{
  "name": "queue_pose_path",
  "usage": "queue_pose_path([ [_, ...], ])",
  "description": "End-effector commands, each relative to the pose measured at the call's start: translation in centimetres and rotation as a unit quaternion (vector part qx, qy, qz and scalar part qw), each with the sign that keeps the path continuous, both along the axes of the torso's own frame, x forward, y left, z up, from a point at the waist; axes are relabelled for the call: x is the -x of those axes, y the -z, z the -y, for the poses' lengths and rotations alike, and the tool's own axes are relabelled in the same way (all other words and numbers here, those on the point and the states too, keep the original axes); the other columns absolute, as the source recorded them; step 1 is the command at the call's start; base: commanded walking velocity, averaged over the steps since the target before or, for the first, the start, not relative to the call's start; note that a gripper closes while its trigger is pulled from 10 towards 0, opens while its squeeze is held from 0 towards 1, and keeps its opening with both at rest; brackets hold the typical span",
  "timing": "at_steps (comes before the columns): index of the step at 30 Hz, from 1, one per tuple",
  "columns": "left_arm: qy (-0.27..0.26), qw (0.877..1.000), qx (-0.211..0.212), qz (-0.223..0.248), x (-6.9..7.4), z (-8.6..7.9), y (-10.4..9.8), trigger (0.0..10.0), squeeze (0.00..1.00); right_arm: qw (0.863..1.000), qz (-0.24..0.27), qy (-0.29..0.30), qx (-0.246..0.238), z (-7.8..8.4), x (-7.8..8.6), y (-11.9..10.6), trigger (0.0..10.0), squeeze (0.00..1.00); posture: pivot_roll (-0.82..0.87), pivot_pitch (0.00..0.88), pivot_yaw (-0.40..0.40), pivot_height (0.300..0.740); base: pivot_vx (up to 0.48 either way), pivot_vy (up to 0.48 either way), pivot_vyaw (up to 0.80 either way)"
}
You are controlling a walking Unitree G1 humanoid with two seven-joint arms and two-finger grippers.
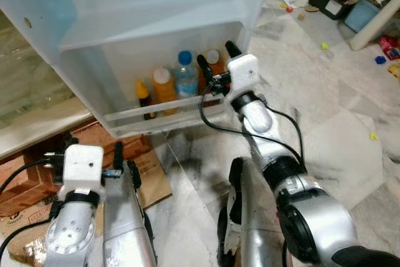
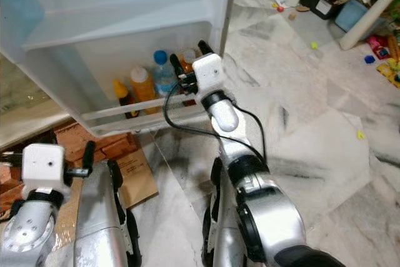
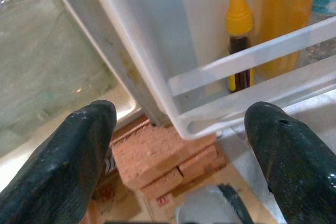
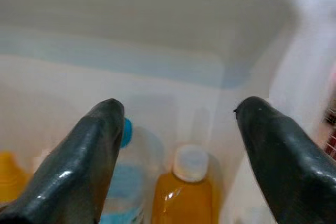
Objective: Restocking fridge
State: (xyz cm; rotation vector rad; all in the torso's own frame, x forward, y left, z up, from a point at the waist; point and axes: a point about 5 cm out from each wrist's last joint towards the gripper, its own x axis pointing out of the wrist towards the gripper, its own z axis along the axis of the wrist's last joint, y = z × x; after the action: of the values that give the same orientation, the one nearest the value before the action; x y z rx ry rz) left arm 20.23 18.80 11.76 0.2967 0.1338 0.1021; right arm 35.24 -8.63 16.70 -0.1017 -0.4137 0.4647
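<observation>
- Fridge door: open, white; its bottom door shelf, fronted by a clear rail, holds four bottles in a row.
- Row, from the robot's left: a small dark sauce bottle with a yellow cap; an orange juice bottle; a blue-capped water bottle; a white-capped orange juice bottle at the right end.
- Right pincer: raised just above the right end of the row, fingers apart and empty, with the white-capped bottle below the gap between them.
- Left pincer: low, near the shelf's left corner, fingers wide apart, holding nothing; bricks and flattened cardboard lie on the marble floor beneath.
- Handling, as a judgement: full plastic bottles are moderately heavy, smooth and possibly slippery, and yield slightly when squeezed; grip the body below the shoulder, not the cap. The rail means lifting clear before drawing out.
</observation>
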Motion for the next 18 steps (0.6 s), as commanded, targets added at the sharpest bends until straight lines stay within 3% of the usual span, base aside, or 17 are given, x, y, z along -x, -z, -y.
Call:
queue_pose_path([
  [1,-0.005,1.000,-0.006,-0.001,0.2,-0.1,0.2,10.0,0.00,1.000,0.003,-0.010,-0.005,0.0,0.1,-0.4,10.0,1.00,0.11,0.088,-0.068,0.486,0.000,0.000,0.00],
  [2,0.003,1.000,0.002,0.015,-1.0,0.3,0.2,10.0,0.00,0.999,-0.038,-0.026,-0.029,1.1,1.8,0.9,10.0,1.00,0.09,0.034,-0.071,0.486,0.000,0.000,0.00],
  [11,-0.004,1.000,0.004,0.025,-3.0,0.6,0.9,10.0,0.00,0.988,-0.134,-0.011,-0.074,2.6,5.0,4.1,10.0,0.97,0.06,0.000,-0.062,0.486,0.000,0.000,0.00],
  [12,-0.001,1.000,0.005,0.028,-3.3,0.7,1.0,10.0,0.00,0.987,-0.136,-0.005,-0.079,2.8,5.6,4.3,10.0,0.00,0.05,0.000,-0.050,0.486,0.000,0.000,0.00],
  [18,0.011,0.999,0.005,0.040,-4.0,0.9,1.0,10.0,0.00,0.983,-0.133,0.033,-0.121,4.3,5.8,3.0,10.0,0.00,0.04,0.000,-0.028,0.500,0.000,0.000,-0.16],
])
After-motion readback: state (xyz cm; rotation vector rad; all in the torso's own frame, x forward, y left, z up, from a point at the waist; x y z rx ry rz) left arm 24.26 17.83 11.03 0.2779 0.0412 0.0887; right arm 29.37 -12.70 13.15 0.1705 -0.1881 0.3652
